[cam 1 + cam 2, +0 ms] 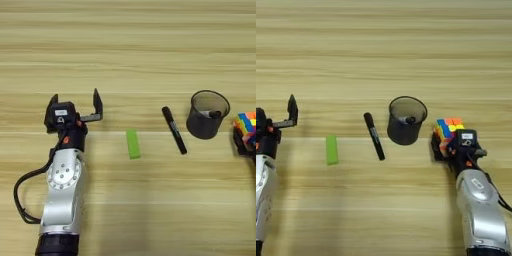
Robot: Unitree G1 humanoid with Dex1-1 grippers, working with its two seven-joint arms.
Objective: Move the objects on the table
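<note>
Four small things sit in a loose row across the middle of the wooden worktop [150, 40]. Furthest toward the robot's left is the green block [133, 144], lying flat with its long axis running away from the robot, almost straight up and down in the view. To its right lies the black marker [174, 130], also flat, its long axis slanted: the far end leans toward the robot's left, the near end toward the right. Just beside it on the right stands the mesh cup [206, 114], upright, mouth open to the camera, with a small dark thing inside against the rim that I cannot make out. Right of the cup sits the cube [449, 131], close to it but not touching.

The left tool [75, 102] is over bare wood, well to the left of the block, its two fingers spread wide apart and pointing away from the robot, with nothing between them. The right tool [448, 142] is at the cube, its black fingers on either side of it and opening, so it is letting go of the cube.
</note>
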